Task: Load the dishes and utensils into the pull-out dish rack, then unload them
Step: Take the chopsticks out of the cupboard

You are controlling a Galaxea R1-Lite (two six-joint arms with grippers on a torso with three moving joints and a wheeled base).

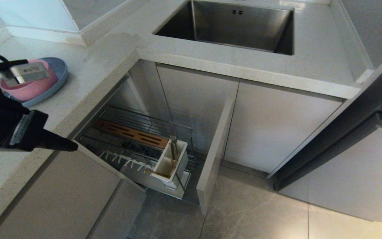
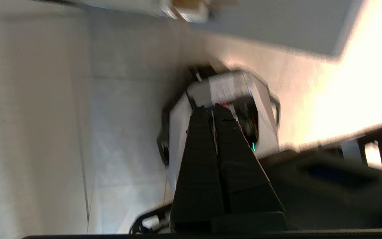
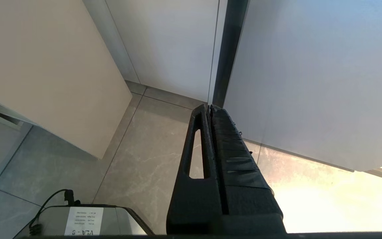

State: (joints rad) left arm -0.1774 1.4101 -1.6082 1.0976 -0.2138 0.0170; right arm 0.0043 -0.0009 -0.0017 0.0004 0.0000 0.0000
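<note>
Left arm fills the near left of the head view, at about 9 o'clock, over the counter (image 1: 111,56). Left gripper (image 1: 73,146) points out past the counter edge above the open rack; in its wrist view the two fingers (image 2: 199,139) are pressed flat together with nothing between them.

Pink bowl (image 1: 35,88) sits inside the blue plate (image 1: 58,78) on the counter at roughly 10 o'clock, partly hidden behind the arm.

Dish rack (image 1: 138,146) is pulled out below the counter, near 8 o'clock of centre. Wooden strip (image 1: 128,132) runs along its back; white prongs (image 1: 124,162) line its front. White utensil box (image 1: 172,166) stands at the rack's right end, just beside the beige front panel (image 1: 214,156). Fork (image 1: 173,142) stands upright in the far compartment; chopsticks (image 1: 153,171) rest in the box with them. Spoon cannot be made out.

Sink (image 1: 230,26) lies at 12 o'clock.

Right gripper (image 3: 209,109) hangs low over the floor (image 3: 151,156) by the cabinet doors, fingers clenched together, holding nothing.
</note>
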